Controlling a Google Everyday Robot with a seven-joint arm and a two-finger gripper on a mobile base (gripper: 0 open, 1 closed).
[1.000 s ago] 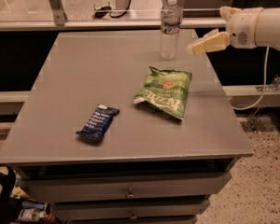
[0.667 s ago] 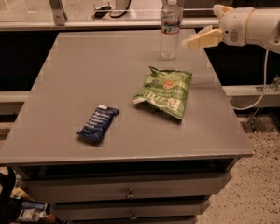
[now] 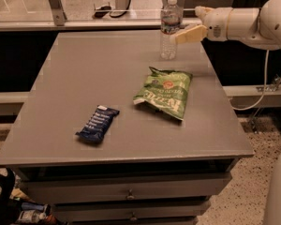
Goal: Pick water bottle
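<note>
The water bottle point(image 3: 169, 28) is clear with a white cap and a white label. It stands upright near the far right edge of the grey table point(image 3: 84, 78). My gripper point(image 3: 186, 23) reaches in from the right on a white arm point(image 3: 246, 22), at the bottle's height. It is open, with one beige finger point(image 3: 191, 33) tipped right beside the bottle's right side and the other finger point(image 3: 201, 10) farther back. Nothing is held.
A green chip bag point(image 3: 165, 92) lies in front of the bottle. A dark blue snack bar point(image 3: 98, 123) lies toward the front left. Drawers sit under the table's front edge. A rail and glass run behind the table. A cable hangs at the right.
My gripper and arm have moved left toward the water bottle, so the lower finger is now right beside it. The bottle, chip bag and snack bar have not moved.
</note>
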